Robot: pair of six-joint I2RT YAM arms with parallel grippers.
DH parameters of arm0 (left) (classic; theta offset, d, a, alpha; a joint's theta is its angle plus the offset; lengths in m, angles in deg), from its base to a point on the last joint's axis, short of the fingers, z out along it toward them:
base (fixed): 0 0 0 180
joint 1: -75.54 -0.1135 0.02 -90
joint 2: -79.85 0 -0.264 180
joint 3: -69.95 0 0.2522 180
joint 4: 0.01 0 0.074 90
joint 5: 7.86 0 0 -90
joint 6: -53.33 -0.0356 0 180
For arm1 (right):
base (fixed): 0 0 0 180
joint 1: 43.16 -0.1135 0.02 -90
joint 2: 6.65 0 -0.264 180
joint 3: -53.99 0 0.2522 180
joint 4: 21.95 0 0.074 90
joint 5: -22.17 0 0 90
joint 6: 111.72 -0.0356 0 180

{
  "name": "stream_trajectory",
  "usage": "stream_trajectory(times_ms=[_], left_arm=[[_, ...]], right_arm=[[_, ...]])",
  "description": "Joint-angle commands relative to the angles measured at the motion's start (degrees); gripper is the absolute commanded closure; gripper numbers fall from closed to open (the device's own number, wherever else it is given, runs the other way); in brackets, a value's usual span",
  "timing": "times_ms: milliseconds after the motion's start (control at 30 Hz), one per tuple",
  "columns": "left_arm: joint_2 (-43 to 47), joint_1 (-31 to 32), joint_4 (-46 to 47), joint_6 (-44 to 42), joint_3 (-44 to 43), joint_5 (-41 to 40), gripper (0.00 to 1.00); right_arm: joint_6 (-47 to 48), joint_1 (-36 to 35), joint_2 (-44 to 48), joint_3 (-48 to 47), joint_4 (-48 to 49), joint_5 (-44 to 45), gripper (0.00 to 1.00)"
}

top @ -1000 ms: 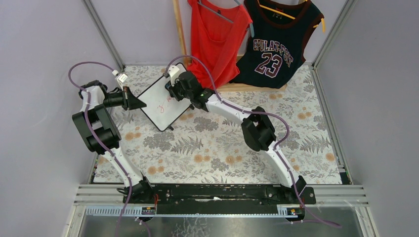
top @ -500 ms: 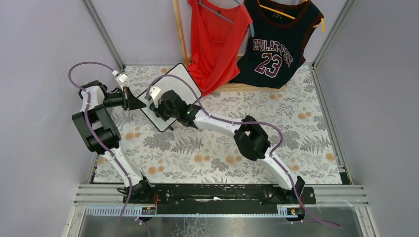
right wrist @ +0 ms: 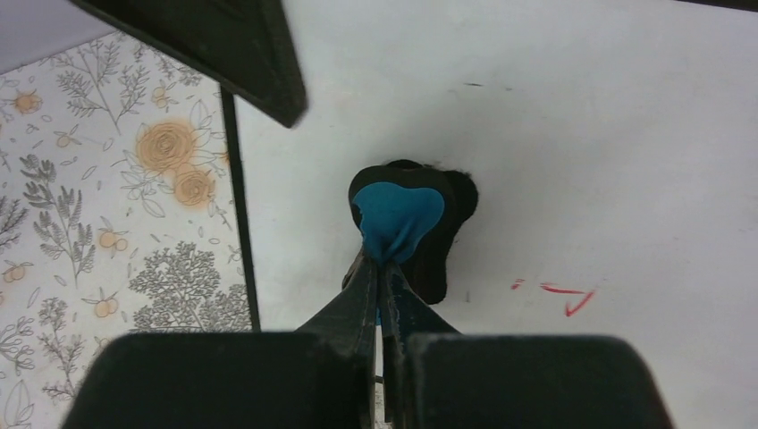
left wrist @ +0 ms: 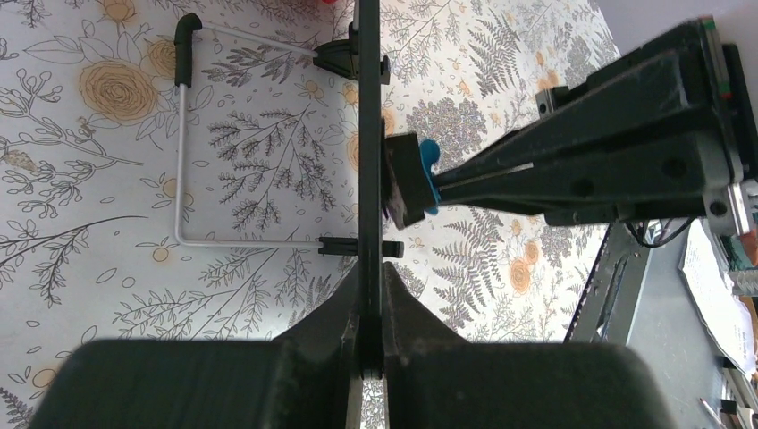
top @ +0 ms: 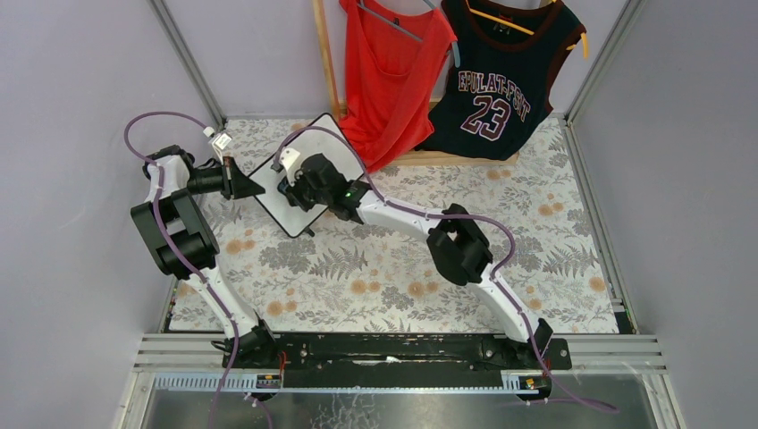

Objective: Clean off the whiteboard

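Status: wiping in progress. The left gripper is clamped on the edge of the whiteboard and holds it tilted up off the flowered cloth. The board's wire stand hangs on the far side from the eraser.

The right gripper is pinched tight on the blue eraser. The eraser's dark pad is pressed flat against the white face, just inside the frame edge that runs close to the left gripper's fingers.

Outstanding: in the right wrist view, a few short red strokes lie beside the eraser, to its right and slightly back toward the wrist. I judge the board mostly clean, with this patch still to do.

Recommended handling:
- I should slide the pad sideways across those strokes, keeping it square to the face.
- Pressure should be even and modest, since the board is braced only at one edge and could twist in the left grip.
- I should overlap the passes and not lift the pad until it is past the marks.

Legible writing: the red strokes are too fragmentary to read. Beyond both tools, the dark jersey reads roughly "EPULAT-PONT" above "23". The red top beside it shows no lettering.
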Motion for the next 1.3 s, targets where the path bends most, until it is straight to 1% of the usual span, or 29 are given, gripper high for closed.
stream_trajectory(times_ms=[0,300,467,600,667,900,1067,1267], left_arm=[[1.5,0.8,-1.2,-2.9,1.1,-3.4,1.0],[1.6,0.8,-1.3,-2.8,0.8,-3.5,1.0],[1.7,0.8,-1.3,-2.8,0.8,-3.5,1.0],[1.7,0.7,-1.3,-2.9,0.9,-3.4,1.0],[1.7,0.8,-1.3,-2.9,1.0,-3.2,1.0],[1.3,0.8,-1.3,-2.9,1.0,-2.8,1.0],[1.5,0.7,-1.3,-2.9,1.0,-2.8,1.0],[1.5,0.7,-1.3,-3.1,1.4,-2.7,1.0]], right_arm=[[1.3,6.0,0.8,0.1,1.0,3.5,1.0],[2.0,11.2,2.1,0.7,1.0,5.3,1.0],[2.2,12.0,2.6,1.5,1.4,5.5,1.0],[0.6,11.8,3.3,2.0,1.3,3.2,1.0],[-0.3,11.2,4.0,3.0,1.8,2.0,1.0],[-0.5,5.1,5.6,6.9,4.3,1.9,1.0],[-1.1,0.6,5.4,6.9,5.2,1.9,1.0],[-2.8,-2.1,4.7,7.1,6.0,1.0,1.0]])
